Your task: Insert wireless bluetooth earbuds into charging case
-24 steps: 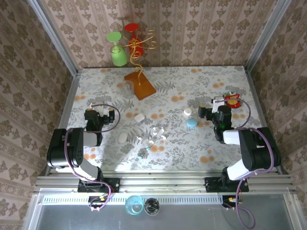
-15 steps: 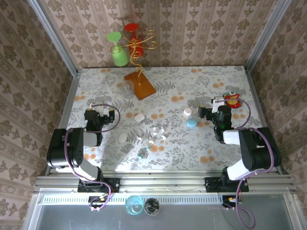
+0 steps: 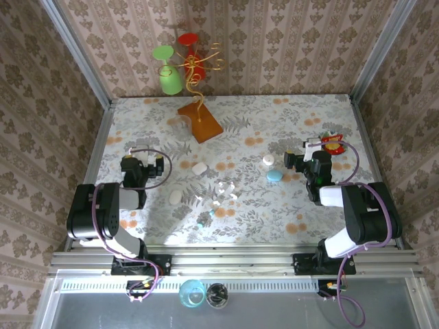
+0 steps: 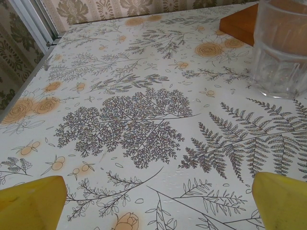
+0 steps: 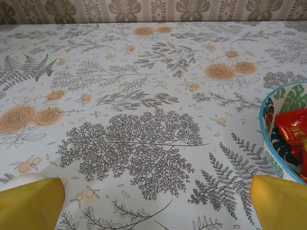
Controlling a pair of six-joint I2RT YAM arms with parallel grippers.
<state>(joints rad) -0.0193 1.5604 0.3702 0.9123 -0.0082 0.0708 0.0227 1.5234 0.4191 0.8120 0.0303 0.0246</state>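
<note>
The left fingers and right fingers gape wide and empty, well apart from the earbuds mid-tabletop, seemingly poised to reach.

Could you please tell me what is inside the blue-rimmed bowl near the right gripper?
The bowl holds red packets lying against its leaf-patterned inner wall. Whatever lies beneath them is covered, and the bowl's far side is cut off.

Two white pebble cases, one smaller white round piece, one blue disc, one clear glass, one bowl, one wooden stand; the tiny earbuds are too small to count.
</note>
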